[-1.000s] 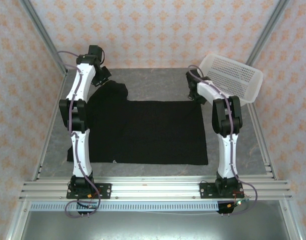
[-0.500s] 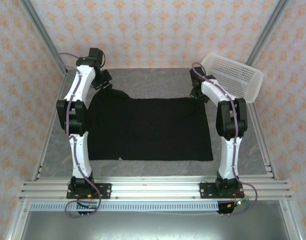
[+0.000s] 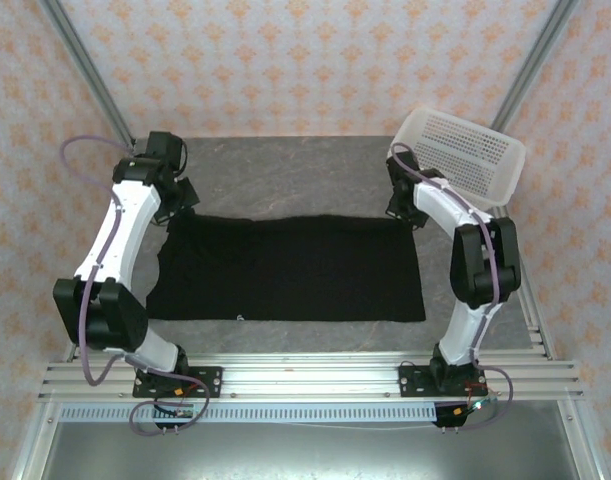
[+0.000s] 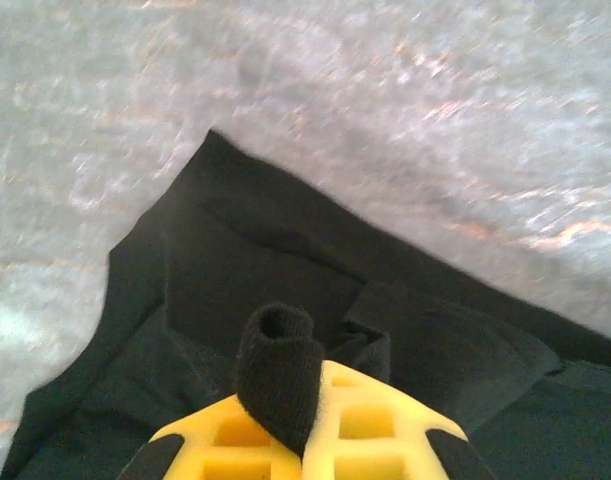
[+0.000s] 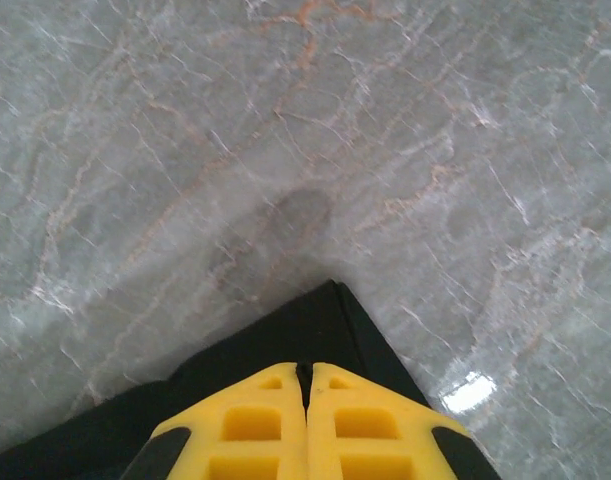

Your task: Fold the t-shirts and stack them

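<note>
Left end effector (image 4: 307, 392) closed on the black t-shirt (image 4: 255, 250), with a rolled tuck of cloth standing up between the yellow fingers (image 4: 380, 420). Given by the left wrist and too small to read from above: that roll, plus loose folds and a pointed flap of cloth spread past the tips onto the grey marbled desk (image 4: 405, 100). Right end effector (image 5: 307, 378) closed too, fingertips pressed together on a corner of the same shirt, a black point of cloth poking out just ahead. From the right wrist, flat cloth and bare stone around it.

From the top camera, the wider layout: left end effector at the shirt's far-left corner and right end effector at its far-right corner. Shirt laid out as a broad rectangle across the middle of the desk, plain black side up, with a tiny white mark at the near edge. Near-left edge slanted outward. Propped at a tilt at the desk's far-right corner, just beyond the right arm: a white perforated plastic basket (image 3: 465, 150).

Count: one t-shirt, one basket, two arms, two end effectors.
</note>
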